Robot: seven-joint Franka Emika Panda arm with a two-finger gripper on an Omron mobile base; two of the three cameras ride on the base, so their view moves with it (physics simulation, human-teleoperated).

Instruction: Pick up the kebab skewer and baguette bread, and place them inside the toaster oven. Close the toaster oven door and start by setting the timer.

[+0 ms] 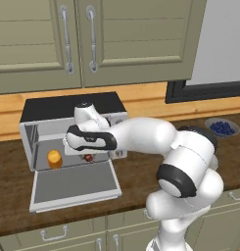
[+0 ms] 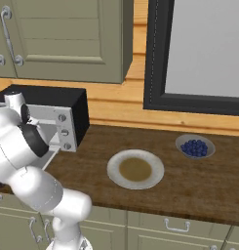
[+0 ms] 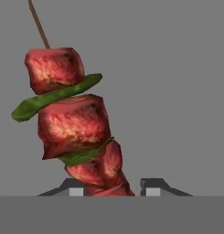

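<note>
**Skewer inside the oven, drop not yet safe**

Dark wood counter (image 1: 141, 171) runs under pale green cabinets (image 1: 43, 44), with a black-framed window (image 2: 199, 53) to the right. On it stand a cream plate (image 2: 135, 169) and a bowl of blueberries (image 2: 194, 146), both well apart from the toaster oven (image 1: 67, 110). Its door (image 1: 75, 186) lies dropped open, and the baguette bread (image 1: 54, 158) sits inside at the left.

The gripper (image 3: 112, 192) reaches into the cavity, its 2 fingers pinching the low end of the kebab skewer (image 3: 72, 119), which leans away against the grey interior.

Risks, as I judge them: the grip is at 1 end only, so the skewer may pivot or slide out early. Released too near the front, it could roll onto the door and block closing. The hand sits close under the oven's top, so a careless exit may knock the housing.
</note>
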